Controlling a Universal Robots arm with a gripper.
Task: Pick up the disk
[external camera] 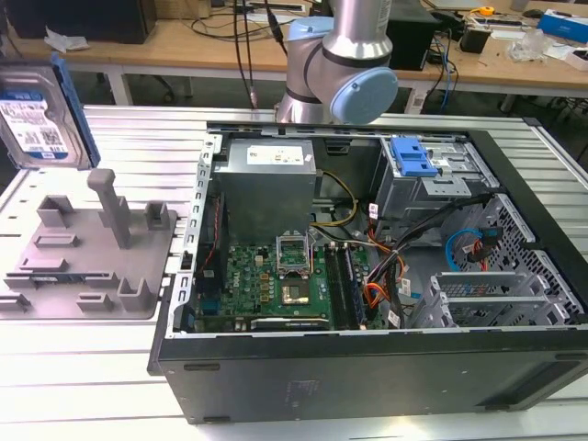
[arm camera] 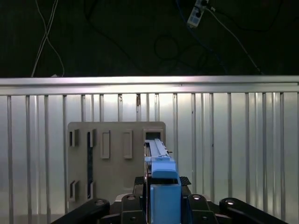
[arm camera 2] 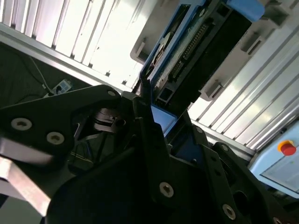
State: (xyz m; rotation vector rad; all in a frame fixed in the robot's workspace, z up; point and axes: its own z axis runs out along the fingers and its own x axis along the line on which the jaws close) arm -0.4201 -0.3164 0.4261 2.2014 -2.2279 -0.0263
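One disk (external camera: 41, 115) in play — it hangs in the air at the exterior view's left, upright on edge, well above the grey fixture (external camera: 87, 253) and clear of its posts. In the first wrist view the gripper (arm camera: 161, 196) has its fingers closed on the disk's blue side rails, the fixture below. Judged from this: the pick is essentially done — the drive is lifted free. The open computer case (external camera: 367, 276) sits untouched beside.

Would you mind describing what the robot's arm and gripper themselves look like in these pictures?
In the exterior view, the arm is a silver metal tube with grey joint housings and a round pale-blue cap. In both wrist views, the gripper is matte black, built of angular plates and linkage bars fastened with silver screws.
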